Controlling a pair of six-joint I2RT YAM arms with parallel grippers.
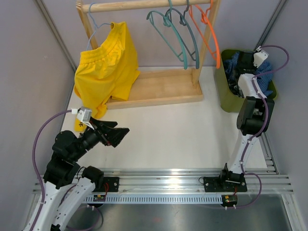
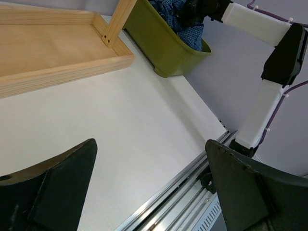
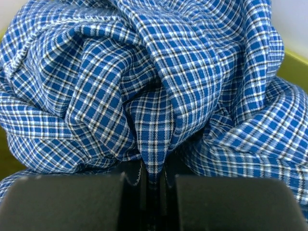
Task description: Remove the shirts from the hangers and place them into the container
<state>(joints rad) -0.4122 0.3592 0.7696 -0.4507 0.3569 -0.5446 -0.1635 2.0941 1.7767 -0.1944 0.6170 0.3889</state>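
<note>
**Item: blue fine-check shirt**. Location: bunched in the olive-green container at the far right of the desk, heaped at or above the rim.

**Right hand**. Down in the container, fingers nearly shut, with a narrow fold of the blue shirt pinched between them.

**Left hand**. Near left, over bare desk, spread to its widest, holding nothing.

**Hangers.** Teal, grey and orange, all bare on the wooden rail. A yellow garment hangs apart at the left end.

**Risks (judged):**
- If the right hand lifts before letting go, the pinched fold likely comes with it and drags the shirt back over the rim.
- Even once released, thin cloth may catch between the fingers and trail out.
- The bundle sits high and loose, so a nudge from the withdrawing arm could tip a sleeve over the side.

**Not determinable:**
- White and plaid shirts: only dark cloth shows beside the blue, and the right arm covers much of the container.
- Container depth and floor: hidden under the cloth.
- Right fingertips: buried in the fabric.
- Whether any of the shirt hangs outside the far wall.
</note>
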